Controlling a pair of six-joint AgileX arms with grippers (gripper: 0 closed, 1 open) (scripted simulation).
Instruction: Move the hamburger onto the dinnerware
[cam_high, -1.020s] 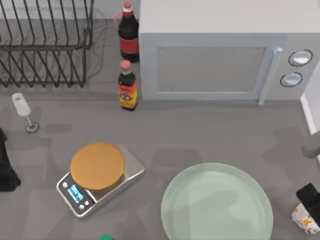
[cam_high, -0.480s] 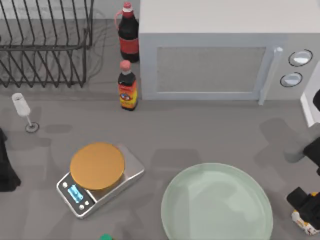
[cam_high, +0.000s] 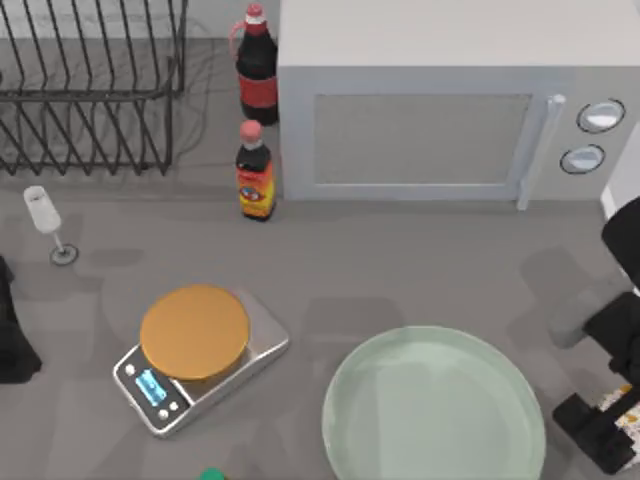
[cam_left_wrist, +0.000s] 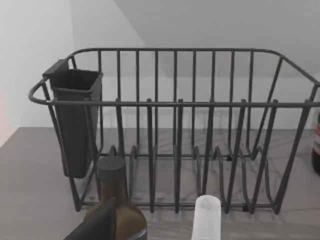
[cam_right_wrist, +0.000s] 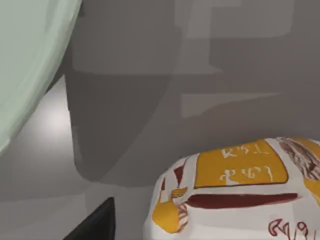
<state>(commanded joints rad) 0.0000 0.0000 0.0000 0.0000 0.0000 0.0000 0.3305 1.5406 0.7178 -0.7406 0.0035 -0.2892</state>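
Hovering at the right edge of the grey surface (cam_high: 420, 270), near its front corner, the right end effector (cam_high: 612, 432) sits directly over the small rounded hamburger wrapped in white paper with yellow-orange print (cam_high: 628, 420). From above, the black body of the right arm covers most of the hamburger; a small patch of printed wrapper shows beside it. In the right wrist view the hamburger (cam_right_wrist: 240, 190) rests on the surface, with one dark fingertip (cam_right_wrist: 95, 222) just beside it, apart from the wrapper. Whether the right end effector fingers are apart or together cannot be told.

The large round pale mint-green plate with a shallow raised rim (cam_high: 345, 385) lies at the front edge of the surface, right of centre, near the hamburger but not touching it. The plate carries nothing.

The left end effector (cam_high: 12, 340) is parked at the left edge of the surface; its finger state cannot be told. Its wrist camera faces the dark wire dish rack (cam_left_wrist: 175, 125) at the rear left corner.

A silver kitchen scale with a flat orange disc on top (cam_high: 195, 335) stands left of the plate, well apart from it.
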